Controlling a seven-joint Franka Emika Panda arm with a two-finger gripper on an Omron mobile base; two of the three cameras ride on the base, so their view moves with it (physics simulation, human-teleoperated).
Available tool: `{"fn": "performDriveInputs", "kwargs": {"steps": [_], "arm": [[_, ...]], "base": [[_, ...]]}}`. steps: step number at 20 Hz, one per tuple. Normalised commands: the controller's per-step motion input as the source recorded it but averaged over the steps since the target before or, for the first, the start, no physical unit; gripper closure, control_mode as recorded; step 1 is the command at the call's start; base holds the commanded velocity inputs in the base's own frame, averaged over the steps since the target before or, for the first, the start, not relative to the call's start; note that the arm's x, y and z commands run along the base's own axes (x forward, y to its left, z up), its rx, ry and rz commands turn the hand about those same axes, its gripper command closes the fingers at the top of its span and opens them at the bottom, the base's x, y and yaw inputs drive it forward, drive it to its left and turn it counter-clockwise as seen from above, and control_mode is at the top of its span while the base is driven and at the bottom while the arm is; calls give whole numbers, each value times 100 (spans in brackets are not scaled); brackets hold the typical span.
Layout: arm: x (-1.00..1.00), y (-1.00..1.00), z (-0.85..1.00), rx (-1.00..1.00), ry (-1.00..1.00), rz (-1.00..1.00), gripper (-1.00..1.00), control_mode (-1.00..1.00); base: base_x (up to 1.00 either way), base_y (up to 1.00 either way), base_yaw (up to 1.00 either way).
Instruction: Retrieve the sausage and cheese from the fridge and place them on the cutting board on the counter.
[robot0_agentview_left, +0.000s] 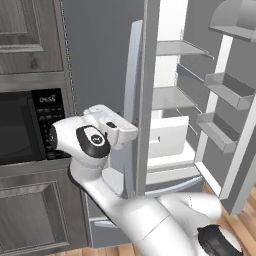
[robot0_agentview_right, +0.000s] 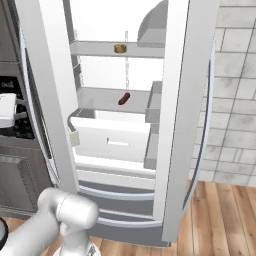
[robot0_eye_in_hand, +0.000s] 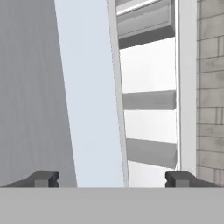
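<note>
Right base view caught the sausage (robot0_agentview_right: 124, 98) lying on a middle shelf of the open fridge (robot0_agentview_right: 120, 140), the cheese (robot0_agentview_right: 119, 48) on the shelf above, both untouched; hand view showed what it could not: the claw (robot0_eye_in_hand: 112, 178) spread wide and empty beside the door's pale edge, seemingly astride its handle (robot0_agentview_left: 131, 100)

Glossy white arm (robot0_agentview_left: 135, 215), seemingly black-capped joints

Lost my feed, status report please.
Gripper jaws open, empty, by the fridge door edge. Sausage and cheese on shelves inside. Nothing blocking them.
</note>
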Motion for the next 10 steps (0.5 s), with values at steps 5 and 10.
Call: {"fn": "performDriveInputs", "kwargs": {"steps": [5, 10], "arm": [[-69, 2, 20, 0, -11, -16, -100, -100], [-92, -44, 44, 14, -18, 10, -100, -100]], "base": [[0, 0, 0], [0, 0, 0]]}}
